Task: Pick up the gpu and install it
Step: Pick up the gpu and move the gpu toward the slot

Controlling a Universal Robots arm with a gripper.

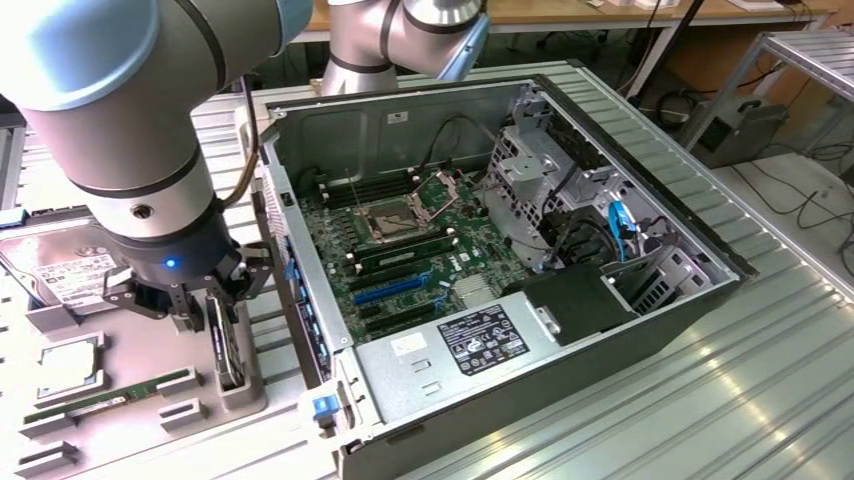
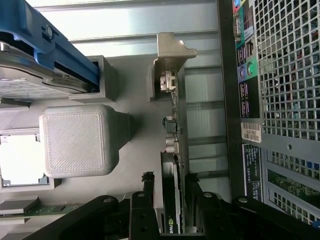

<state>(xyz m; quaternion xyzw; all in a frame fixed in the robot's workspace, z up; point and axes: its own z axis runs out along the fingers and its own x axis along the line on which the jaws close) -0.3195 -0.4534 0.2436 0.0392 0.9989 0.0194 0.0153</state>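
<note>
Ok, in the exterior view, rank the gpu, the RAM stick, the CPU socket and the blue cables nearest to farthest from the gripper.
1. gpu, standing upright, at the gripper.
2. RAM stick, standing on its long edge, toward the exterior view's left.
3. CPU socket, inside the case.
4. blue cables, inside the case, exterior view's right.

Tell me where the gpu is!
The gpu stands on edge in a grey holder at the exterior view's left, just under the gripper, beside the open computer case.
</note>
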